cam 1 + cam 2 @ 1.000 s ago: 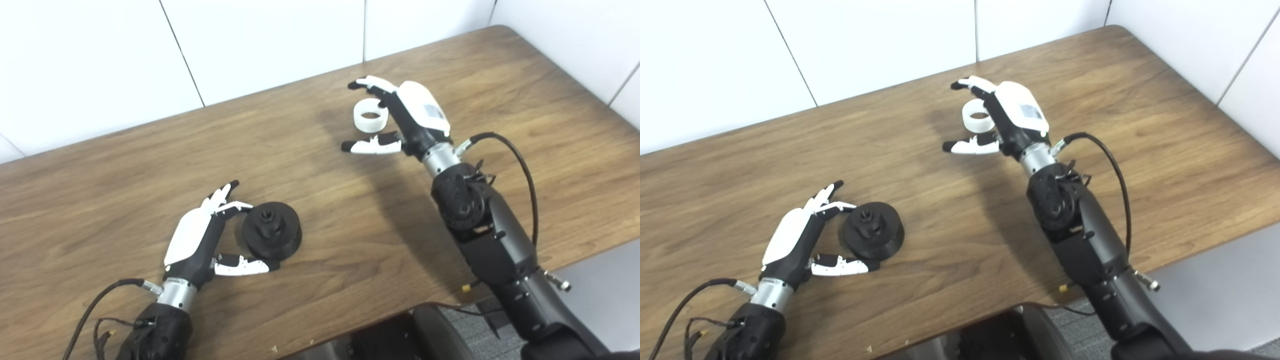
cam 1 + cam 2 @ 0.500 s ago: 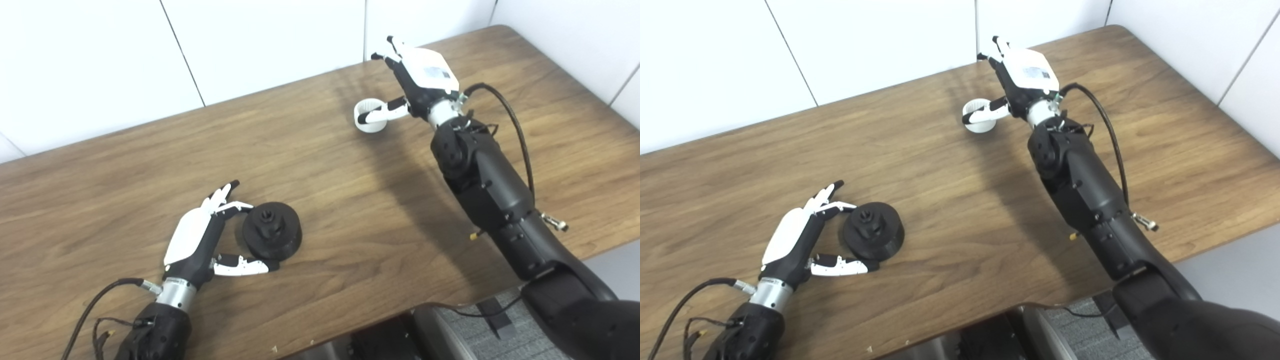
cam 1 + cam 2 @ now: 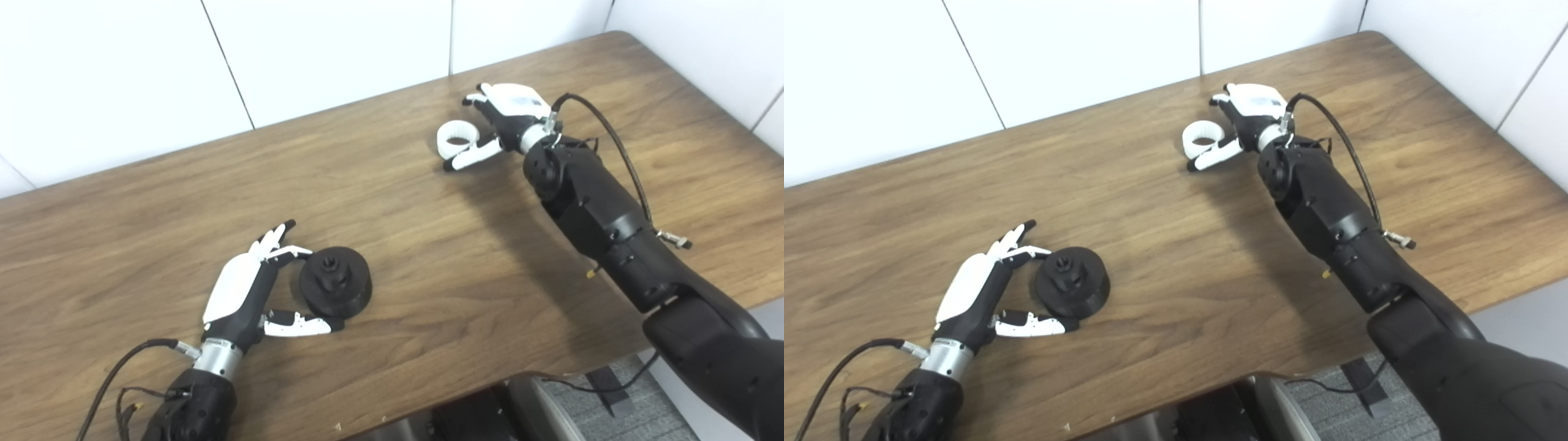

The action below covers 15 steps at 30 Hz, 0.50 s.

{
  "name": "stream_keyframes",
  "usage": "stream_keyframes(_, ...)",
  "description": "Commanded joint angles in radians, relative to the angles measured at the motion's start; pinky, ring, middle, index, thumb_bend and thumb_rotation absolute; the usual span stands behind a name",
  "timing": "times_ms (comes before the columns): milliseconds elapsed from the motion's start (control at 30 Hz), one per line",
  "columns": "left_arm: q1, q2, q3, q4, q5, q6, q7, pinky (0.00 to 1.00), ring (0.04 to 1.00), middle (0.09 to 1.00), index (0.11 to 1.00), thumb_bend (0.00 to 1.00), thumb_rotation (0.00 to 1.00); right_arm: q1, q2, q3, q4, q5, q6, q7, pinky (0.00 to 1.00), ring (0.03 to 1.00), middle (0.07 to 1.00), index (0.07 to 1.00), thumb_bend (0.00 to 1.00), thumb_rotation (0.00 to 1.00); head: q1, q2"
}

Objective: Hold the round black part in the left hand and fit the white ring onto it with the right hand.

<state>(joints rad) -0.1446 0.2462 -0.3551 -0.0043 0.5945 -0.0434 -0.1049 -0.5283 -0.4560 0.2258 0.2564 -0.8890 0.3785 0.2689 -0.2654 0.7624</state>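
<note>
White wall panels back a wooden table (image 3: 153, 202) that carries both parts.

Right hand (image 3: 505, 119) at the far side: fingers spread, nothing gripped. Thumb lies along the near edge of the white ring (image 3: 454, 137), other fingers curl beyond and beside it. Contact with the ring cannot be told for sure. Ring sits flat on the table.

Left hand (image 3: 245, 294) at the near side: partly closed and holding its part, thumb low in front of the round black part (image 3: 335, 289), fingertips at its far left edge. Part rests on the table, hub up.

Step in hand, as I judge it: both hands bracket their parts, only the left grasp made. Ring and black part are well apart.

Next move calls for closing the right fingers on the ring wall without skidding it, keeping the left closed on the black part, then lifting both and bringing them together.
</note>
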Motion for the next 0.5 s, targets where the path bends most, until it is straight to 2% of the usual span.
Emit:
stream_keyframes(0,-0.009,0.011,0.014,-0.03,0.022,0.011,0.001,1.0,1.0,1.0,0.622,0.96,0.34,-0.063,-0.018,0.003,-0.011,0.005,-0.003,-0.014,0.87,1.0,1.0,0.89,1.0,0.59,0.004,0.003)
stream_keyframes(267,-0.009,0.008,0.017,-0.034,0.023,0.011,-0.007,1.0,1.0,1.0,0.622,0.96,0.35,-0.06,-0.01,0.026,0.006,0.032,-0.01,-0.011,0.91,0.996,1.0,0.831,1.0,0.58,0.012,0.007)
stream_keyframes(367,-0.01,0.008,0.021,-0.036,0.02,0.016,-0.012,1.0,1.0,1.0,0.622,0.96,0.35,-0.053,-0.003,0.031,0.001,0.034,-0.018,-0.032,0.92,0.989,1.0,0.789,1.0,0.53,0.014,0.008)
stream_keyframes(467,-0.009,0.008,0.024,-0.038,0.02,0.019,-0.014,1.0,1.0,1.0,0.622,0.96,0.34,-0.043,0.008,0.031,-0.002,0.035,-0.032,-0.084,0.9,0.966,0.993,0.737,0.93,0.44,0.016,0.009)
